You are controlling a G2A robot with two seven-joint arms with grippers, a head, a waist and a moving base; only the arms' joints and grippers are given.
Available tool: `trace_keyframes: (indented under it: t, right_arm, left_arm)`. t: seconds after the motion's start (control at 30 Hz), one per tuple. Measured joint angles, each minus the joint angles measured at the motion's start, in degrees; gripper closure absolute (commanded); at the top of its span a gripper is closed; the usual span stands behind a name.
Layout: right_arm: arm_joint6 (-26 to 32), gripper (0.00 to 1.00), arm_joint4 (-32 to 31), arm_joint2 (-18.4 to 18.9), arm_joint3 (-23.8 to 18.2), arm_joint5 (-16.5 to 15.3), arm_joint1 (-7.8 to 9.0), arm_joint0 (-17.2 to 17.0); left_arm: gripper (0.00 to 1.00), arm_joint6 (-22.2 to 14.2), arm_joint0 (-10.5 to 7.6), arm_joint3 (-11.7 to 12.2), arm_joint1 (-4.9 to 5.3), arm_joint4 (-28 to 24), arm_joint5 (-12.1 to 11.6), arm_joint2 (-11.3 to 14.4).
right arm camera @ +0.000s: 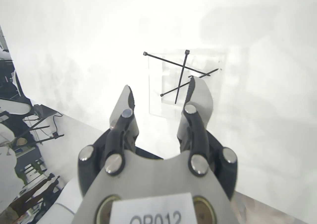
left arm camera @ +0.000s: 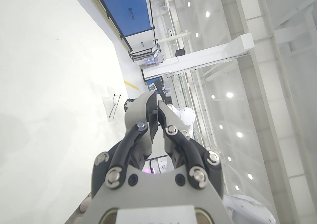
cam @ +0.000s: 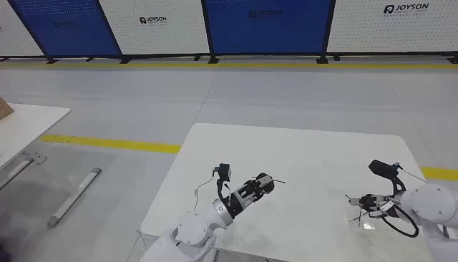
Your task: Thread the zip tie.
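The right gripper (right arm camera: pixel 161 85) hangs released over the clear tray (right arm camera: pixel 154 111). On the tray three crossed zip ties (right arm camera: pixel 184 66) lie just past its fingertips. The left gripper (left arm camera: pixel 157 103), well off the tray, is clenched on a zip tie.

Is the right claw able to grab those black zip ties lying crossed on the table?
Probably yes. The right claw is open and hovers just over the three crossed zip ties on their clear sheet, with nothing in between. They lie flat and overlap, so pinching just one might be tricky.
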Motion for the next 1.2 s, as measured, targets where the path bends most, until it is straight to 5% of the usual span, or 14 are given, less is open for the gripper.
trace_keyframes:
  t: [0.63,1.2]
  right_arm:
    - [0.0,0.68,1.0,-7.1,6.2,3.2,1.23,5.0]
    - [0.0,0.75,-1.1,-9.4,11.4,3.2,-0.12,8.2]
  left_arm:
    - [1.00,0.0,0.00,0.0,0.00,0.0,0.0,0.0]
    - [1.00,0.0,0.00,0.0,0.00,0.0,0.0,0.0]
